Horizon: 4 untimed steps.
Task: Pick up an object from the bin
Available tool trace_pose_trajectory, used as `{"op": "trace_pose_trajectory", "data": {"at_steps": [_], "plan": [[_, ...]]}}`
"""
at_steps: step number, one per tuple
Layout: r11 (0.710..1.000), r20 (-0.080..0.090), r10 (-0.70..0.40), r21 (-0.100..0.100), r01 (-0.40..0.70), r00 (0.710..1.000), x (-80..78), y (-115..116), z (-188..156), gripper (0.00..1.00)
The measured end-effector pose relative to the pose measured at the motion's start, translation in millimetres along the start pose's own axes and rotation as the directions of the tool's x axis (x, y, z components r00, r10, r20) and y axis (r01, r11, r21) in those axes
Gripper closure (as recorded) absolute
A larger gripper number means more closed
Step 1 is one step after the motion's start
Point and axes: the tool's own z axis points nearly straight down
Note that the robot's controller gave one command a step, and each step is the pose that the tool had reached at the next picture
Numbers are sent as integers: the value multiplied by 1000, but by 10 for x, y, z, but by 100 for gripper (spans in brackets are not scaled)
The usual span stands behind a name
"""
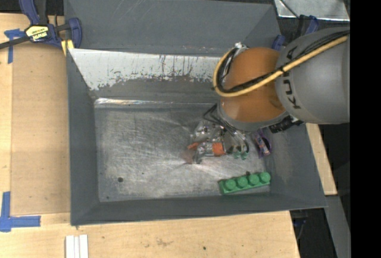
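1. Hanging low right of centre in the grey metal bin [83, 131], your gripper [209, 142] is over, perhaps touching, a small orange-red piece [218, 149]; you cannot tell how open it is.
2. Closing off-centre could flick that piece toward the near green studded plastic block [244, 182].

Small items [205, 146] under end effector [218, 140] indistinct; purple thing [262, 144] half hidden

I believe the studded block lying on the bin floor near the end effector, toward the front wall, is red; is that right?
Not quite: the studded block is green, not red. The camera view shows it lying on the bin floor near the end effector, toward the front wall, as you said.
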Motion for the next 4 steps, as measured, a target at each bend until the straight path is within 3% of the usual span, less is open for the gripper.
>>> {"op": "trace_pose_trajectory", "data": {"at_steps": [1, 2, 3, 4], "plan": [[1000, 14, -5, 2, 5, 1000, -45, -117, -266, 100], [1000, -6, -16, 1, 16, 1000, -11, -121, -472, 100], [1000, 24, -19, 1, 19, 1000, 26, -274, -473, 100], [1000, -12, -16, 3, 16, 1000, 95, -137, -425, 100]]}}
